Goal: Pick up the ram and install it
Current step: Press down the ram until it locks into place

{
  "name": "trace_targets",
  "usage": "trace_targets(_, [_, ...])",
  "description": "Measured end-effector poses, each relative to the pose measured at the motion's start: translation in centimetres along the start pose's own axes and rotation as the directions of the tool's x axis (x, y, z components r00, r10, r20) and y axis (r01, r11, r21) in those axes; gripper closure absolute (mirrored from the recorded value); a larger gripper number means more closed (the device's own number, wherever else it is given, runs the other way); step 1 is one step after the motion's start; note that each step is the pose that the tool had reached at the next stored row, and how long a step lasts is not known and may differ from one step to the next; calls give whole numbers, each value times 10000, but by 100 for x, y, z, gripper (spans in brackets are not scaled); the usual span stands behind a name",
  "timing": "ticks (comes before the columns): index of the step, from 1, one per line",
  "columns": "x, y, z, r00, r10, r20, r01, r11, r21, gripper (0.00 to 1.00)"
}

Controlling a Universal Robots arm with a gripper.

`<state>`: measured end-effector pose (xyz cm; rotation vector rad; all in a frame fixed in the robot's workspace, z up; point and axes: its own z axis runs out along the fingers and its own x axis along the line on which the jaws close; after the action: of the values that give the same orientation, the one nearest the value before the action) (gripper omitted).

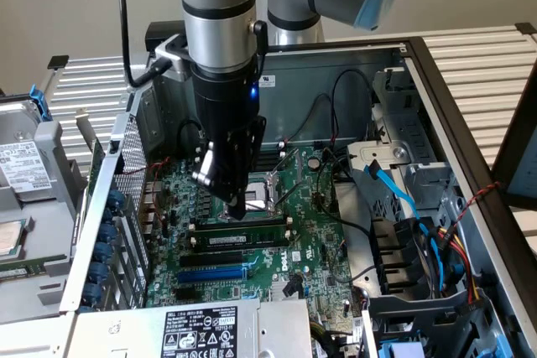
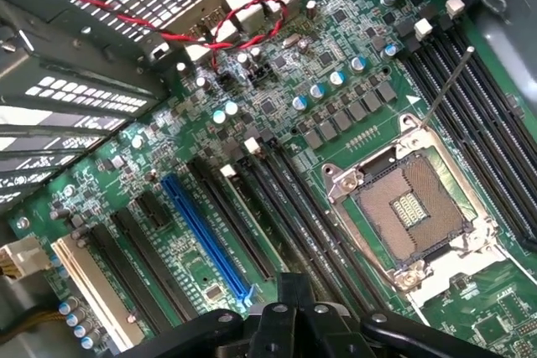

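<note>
1. An open PC case [image 1: 436,106] is seen in the exterior view, with the green motherboard [image 1: 310,224] lying flat inside it.
2. The gripper [image 1: 237,210] is hung straight down off the arm [image 1: 220,14] and is parked above the memory slots [image 1: 239,245], just beside the CPU socket [image 1: 270,192].
3. The fingers are pinched together, basically no gap left between them. Nothing can be made out clamped in there.
4. The ram [image 1: 243,240] is found lying along one of the long slots, below the fingertips, with its small white label facing up. Whether it's fully seated can't really be told, tbh.
5. The tips are hovering above the board, clear of the slots.
6. A blue slot [image 1: 211,275] is seen nearer the camera than the ram, with a black slot between the two.
7. In the wrist view, the dark gripper body [image 2: 294,329] is seen at the frame edge above the board, with the open CPU socket [image 2: 411,207], the blue slot [image 2: 205,236] and rows of black slots [image 2: 294,215] spread out below.
8. Red wires [image 2: 210,31] are looped across the board near the rear ports.
9. A blue cable [image 1: 394,186] is draped by the drive bay toward the exterior view's right.
</note>
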<state>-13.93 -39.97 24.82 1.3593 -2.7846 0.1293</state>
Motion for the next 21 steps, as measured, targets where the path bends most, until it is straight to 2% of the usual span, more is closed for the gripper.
trace_targets(5, [0, 0, 0, 9968, 792, -48, -792, 9968, -55, 89])
trace_targets(11, [0, 0, 0, 9850, 1723, -110, -1724, 9850, -117, 89])
trace_targets(16, [0, 0, 0, 9682, 2496, -166, -2499, 9681, -164, 89])
trace_targets(21, [0, 0, 0, 9450, 3263, -227, -3268, 9449, -206, 89])
